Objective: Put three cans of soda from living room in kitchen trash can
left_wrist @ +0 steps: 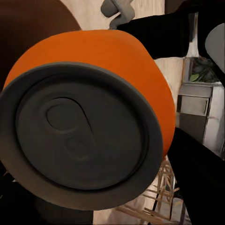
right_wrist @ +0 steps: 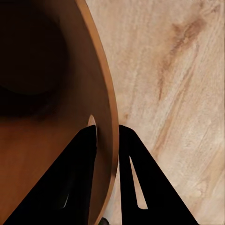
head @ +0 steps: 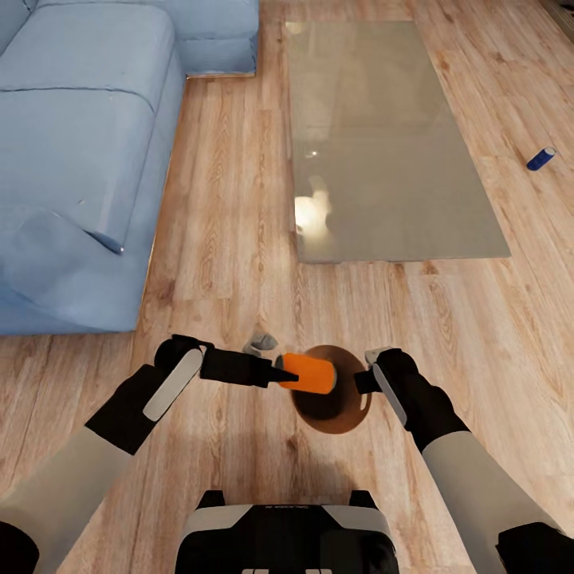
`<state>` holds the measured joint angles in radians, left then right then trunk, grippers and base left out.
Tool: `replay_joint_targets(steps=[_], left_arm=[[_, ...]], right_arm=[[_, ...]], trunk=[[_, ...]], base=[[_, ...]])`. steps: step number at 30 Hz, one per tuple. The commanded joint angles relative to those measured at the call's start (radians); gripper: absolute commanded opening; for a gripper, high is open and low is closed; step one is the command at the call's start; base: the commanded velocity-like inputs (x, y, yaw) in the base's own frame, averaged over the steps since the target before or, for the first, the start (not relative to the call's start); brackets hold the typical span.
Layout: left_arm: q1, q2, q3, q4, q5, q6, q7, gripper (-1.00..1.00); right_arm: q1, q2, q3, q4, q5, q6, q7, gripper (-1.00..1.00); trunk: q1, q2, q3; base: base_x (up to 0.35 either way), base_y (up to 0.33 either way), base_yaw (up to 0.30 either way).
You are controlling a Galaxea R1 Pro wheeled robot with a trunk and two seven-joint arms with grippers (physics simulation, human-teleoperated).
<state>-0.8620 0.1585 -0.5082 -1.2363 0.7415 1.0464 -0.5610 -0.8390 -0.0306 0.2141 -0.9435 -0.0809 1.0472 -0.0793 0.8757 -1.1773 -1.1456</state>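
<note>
No words can be read on the orange can [head: 309, 372]. The left gripper [head: 281, 375] pinches it at one end, lying sideways over the brown bin [head: 343, 418]. The right gripper [right_wrist: 108, 136] squeezes the bin's rim, one finger inside, one outside. A blue can [head: 540, 159] lies far off on the wood floor [head: 231, 199].

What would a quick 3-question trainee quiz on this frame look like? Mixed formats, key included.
1. True or false: the left gripper holds the orange can over the bin.
2. The right gripper is clamped on: A) the blue can B) the bin's rim C) the glass table
3. Fill in: the blue can lies on the ____, to the right of the glass table.

Key: 1 true; 2 B; 3 floor
</note>
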Motion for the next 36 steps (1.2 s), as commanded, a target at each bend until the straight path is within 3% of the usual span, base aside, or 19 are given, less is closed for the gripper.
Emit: replay_joint_targets(steps=[1, 7, 10, 14, 19, 29, 36], left_arm=[[0.000, -0.006, -0.007, 0.007, 0.003, 0.001, 0.045, -1.00], [0.000, -0.032, -0.014, 0.015, 0.003, 0.001, 0.153, -1.00], [0.000, -0.065, -0.015, 0.016, 0.002, 0.001, 0.206, -1.00], [0.000, -0.136, -0.034, 0.017, 0.002, 0.001, 0.266, -1.00], [-0.001, -0.182, -0.067, 0.034, 0.003, 0.001, 0.289, -1.00], [-0.005, -0.188, -0.080, 0.064, 0.002, 0.001, 0.349, -1.00], [-0.005, -0.180, -0.080, 0.063, -0.001, 0.001, 0.367, -1.00]], right_arm=[[0.000, 0.002, 0.000, 0.000, -0.016, 0.000, 0.007, -1.00], [0.000, 0.003, 0.002, 0.000, -0.016, 0.000, 0.007, -1.00], [0.000, 0.003, 0.002, 0.000, -0.016, 0.000, 0.007, -1.00], [0.000, 0.004, 0.003, 0.000, -0.016, 0.000, 0.007, -1.00], [0.000, 0.024, 0.028, 0.007, -0.013, 0.000, 0.006, -1.00], [0.000, 0.090, 0.063, 0.020, -0.006, 0.000, -0.006, -1.00], [0.000, 0.099, 0.070, 0.036, -0.005, 0.000, -0.020, -1.00]], trunk=[[0.000, 0.000, 0.000], [0.000, 0.000, 0.000], [0.000, 0.000, 0.000], [0.000, 0.000, 0.000], [0.000, 0.000, 0.000], [0.000, 0.000, 0.000], [0.000, 0.000, 0.000]], base=[[0.000, 0.000, 0.000], [0.000, 0.000, 0.000], [0.000, 0.000, 0.000], [0.000, 0.000, 0.000], [0.000, 0.000, 0.000], [0.000, 0.000, 0.000], [0.000, 0.000, 0.000]])
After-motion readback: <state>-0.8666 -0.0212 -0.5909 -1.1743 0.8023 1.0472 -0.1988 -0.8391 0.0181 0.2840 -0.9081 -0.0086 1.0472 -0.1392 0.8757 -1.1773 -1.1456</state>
